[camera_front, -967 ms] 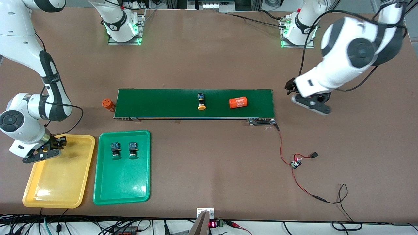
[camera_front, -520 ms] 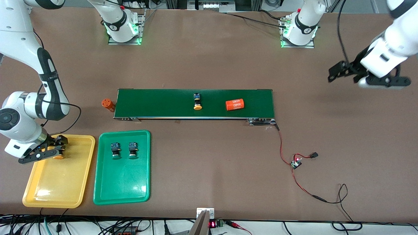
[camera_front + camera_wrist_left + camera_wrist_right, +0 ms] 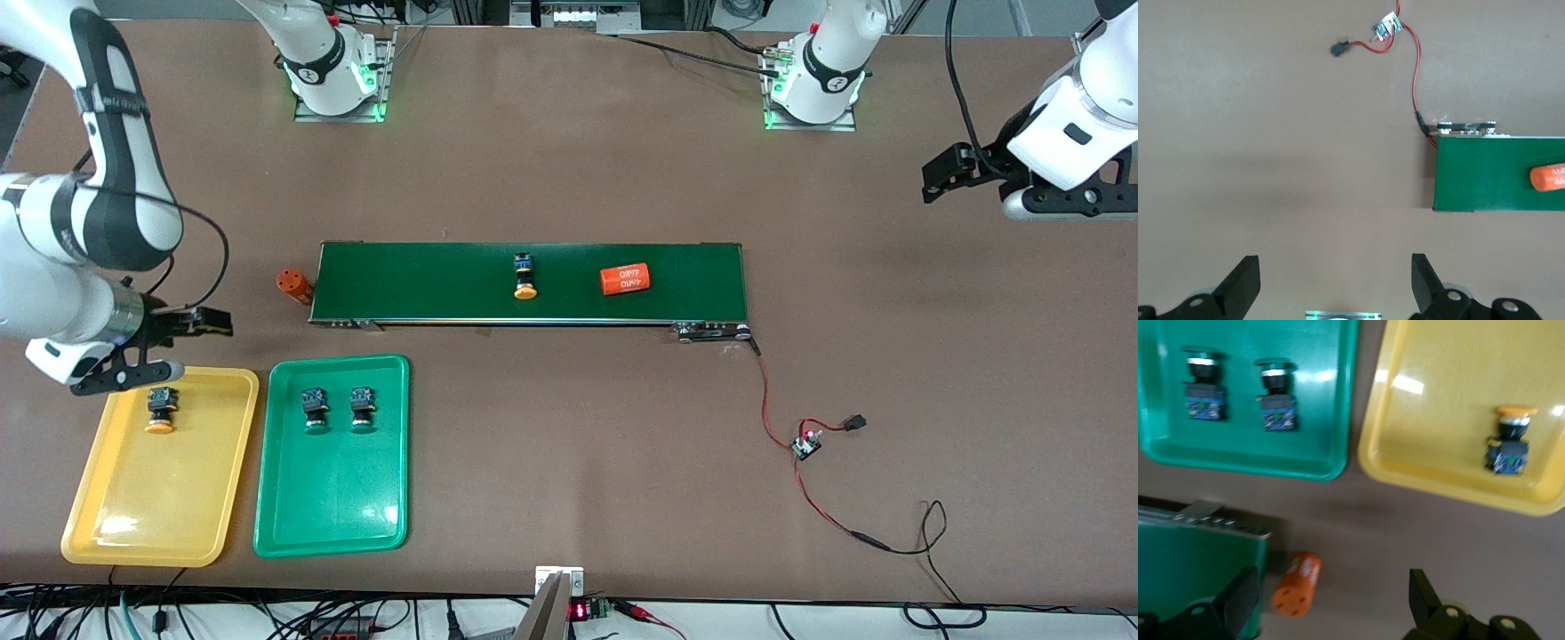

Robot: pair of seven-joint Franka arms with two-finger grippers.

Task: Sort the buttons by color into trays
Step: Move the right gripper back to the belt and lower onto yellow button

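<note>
An orange-capped button (image 3: 160, 411) (image 3: 1509, 440) lies in the yellow tray (image 3: 160, 507) (image 3: 1438, 420). Two green-capped buttons (image 3: 313, 409) (image 3: 361, 409) (image 3: 1203, 383) (image 3: 1277, 393) lie side by side in the green tray (image 3: 333, 507) (image 3: 1311, 347). Another orange-capped button (image 3: 524, 276) rides on the belt (image 3: 427, 280). My right gripper (image 3: 164, 347) (image 3: 1331, 587) hangs open and empty over the table between the yellow tray and the belt's end. My left gripper (image 3: 987, 182) (image 3: 1335, 263) is open and empty over bare table at the left arm's end.
An orange cylinder (image 3: 624, 278) (image 3: 1548, 178) lies on the belt (image 3: 1491, 173) beside the button. A second one (image 3: 294, 285) (image 3: 1297, 583) stands off the belt's end nearest the right arm. A red wire with a small board (image 3: 805, 442) (image 3: 1386, 30) trails from the belt's other end.
My right gripper opened, left the orange-capped button in the yellow tray and rose away. The left arm swung off from the belt's end. Belt items drifted toward the right arm's end.
</note>
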